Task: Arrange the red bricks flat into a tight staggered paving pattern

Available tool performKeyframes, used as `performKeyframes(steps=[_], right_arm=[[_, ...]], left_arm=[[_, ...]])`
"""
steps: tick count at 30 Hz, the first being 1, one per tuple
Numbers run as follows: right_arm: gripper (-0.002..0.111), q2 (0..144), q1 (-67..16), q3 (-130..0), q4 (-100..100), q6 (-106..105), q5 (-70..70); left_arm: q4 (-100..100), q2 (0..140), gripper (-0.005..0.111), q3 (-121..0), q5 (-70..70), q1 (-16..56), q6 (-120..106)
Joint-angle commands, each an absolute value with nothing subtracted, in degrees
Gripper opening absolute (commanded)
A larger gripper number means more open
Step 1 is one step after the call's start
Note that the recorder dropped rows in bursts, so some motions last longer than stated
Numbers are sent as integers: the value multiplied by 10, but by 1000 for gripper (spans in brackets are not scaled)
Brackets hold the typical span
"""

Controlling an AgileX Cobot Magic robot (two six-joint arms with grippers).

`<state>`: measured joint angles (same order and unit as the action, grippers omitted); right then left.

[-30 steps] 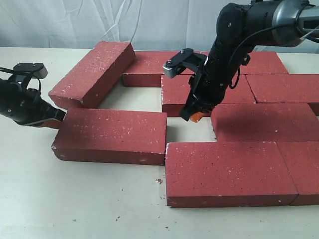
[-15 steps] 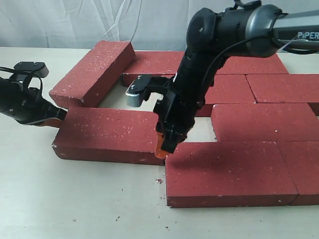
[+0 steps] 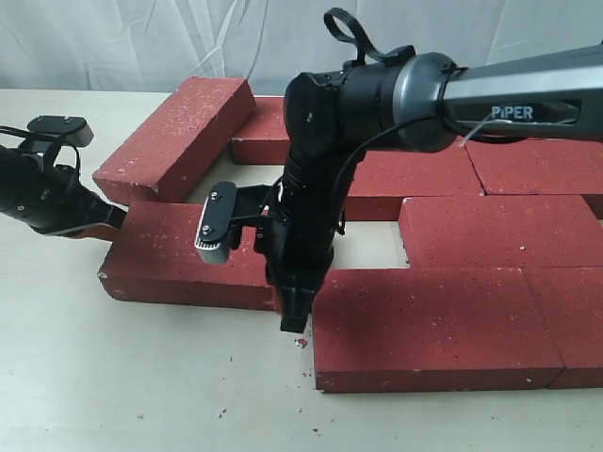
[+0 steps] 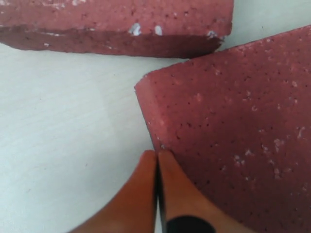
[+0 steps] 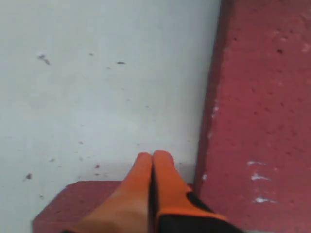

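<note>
Red bricks point(image 3: 490, 235): staggered block mostly laid, 3 o'clock side. Outstanding: loose brick point(image 3: 179, 250) at 8 o'clock, not closed up; skewed brick point(image 3: 174, 137) at 11. Left gripper point(image 4: 157, 154) fingers together, empty, touching loose brick's end; right gripper point(image 5: 153, 158) same, at its near corner

Backdrop: white crinkled sheet point(image 3: 141, 42) hangs behind, folds showing.
Surface: pale cream tabletop point(image 3: 141, 395), matte.
Debris: tiny red crumbs point(image 3: 301, 343) scattered near the front.
Light: soft, even, with mild shadows.
</note>
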<state>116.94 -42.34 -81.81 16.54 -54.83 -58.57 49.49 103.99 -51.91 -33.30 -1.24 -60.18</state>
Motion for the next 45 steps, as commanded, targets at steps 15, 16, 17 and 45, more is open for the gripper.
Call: performKeyframes(steps=[15,16,17,45], right_arm=[[-1,1185,-423,-821,80,-465,-504],[-1,1185,-423,-821,77,-457,-497],[-1,1185,-423,-821,76,-451,-494],[-1,1173,-292,-831,85,-239,-429]], left_arm=[[508,1039,0,-521,-329,-10,-606],[508,1039,0,-521,-324,-10,-606],[509,1039,0,-521,-322,-10,-606],[508,1039,0,-521,-313,-10,-620]])
